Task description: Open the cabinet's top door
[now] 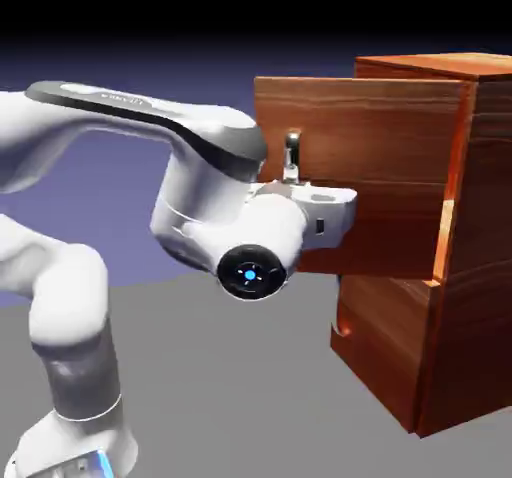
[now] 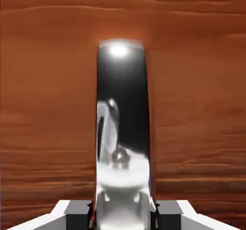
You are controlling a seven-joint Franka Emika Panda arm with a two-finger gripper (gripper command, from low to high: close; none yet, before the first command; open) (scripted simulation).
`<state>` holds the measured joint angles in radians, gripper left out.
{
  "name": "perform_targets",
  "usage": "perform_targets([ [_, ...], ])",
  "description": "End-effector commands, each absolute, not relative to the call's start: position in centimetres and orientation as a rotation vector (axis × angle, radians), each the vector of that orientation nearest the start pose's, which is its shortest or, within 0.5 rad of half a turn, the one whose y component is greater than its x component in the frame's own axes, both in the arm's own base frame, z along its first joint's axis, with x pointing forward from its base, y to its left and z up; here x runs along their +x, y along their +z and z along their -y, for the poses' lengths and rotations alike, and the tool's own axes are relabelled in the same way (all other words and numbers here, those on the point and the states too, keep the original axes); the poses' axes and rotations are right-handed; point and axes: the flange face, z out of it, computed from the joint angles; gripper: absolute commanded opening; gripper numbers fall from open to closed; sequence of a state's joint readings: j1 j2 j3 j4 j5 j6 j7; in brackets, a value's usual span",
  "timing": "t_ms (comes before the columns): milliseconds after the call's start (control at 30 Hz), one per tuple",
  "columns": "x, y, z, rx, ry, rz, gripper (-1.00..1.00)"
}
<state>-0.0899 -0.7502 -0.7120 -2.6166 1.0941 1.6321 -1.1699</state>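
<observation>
Jaws (image 2: 123, 220) are clamped on the curved silver handle (image 2: 123, 123), top door (image 1: 350, 116) swung open at about 2 o'clock in the exterior view, so imo the risk now is the slick metal slipping out if the arm pulls off the hinge arc.

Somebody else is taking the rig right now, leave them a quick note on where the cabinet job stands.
Gripper: jaws closed on the top door's handle.
Top door: swung well out from the cabinet, handle side toward the arm.
Lower panel: shut.
Done: handle gripped, door opened a good way.
Left: perhaps a little more pull if wider is wanted, then release and back off.
</observation>
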Motion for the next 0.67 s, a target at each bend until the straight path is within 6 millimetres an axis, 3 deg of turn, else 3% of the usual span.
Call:
perform_targets([
  [0, 27.8, 49.7, 19.6, -1.643, -0.988, 0.245, -1.0],
  [333, 29.2, 49.7, 26.6, -1.564, -0.788, 0.449, -1.0],
  [633, 30.5, 49.7, 29.7, -1.521, -0.694, 0.539, -1.0],
])
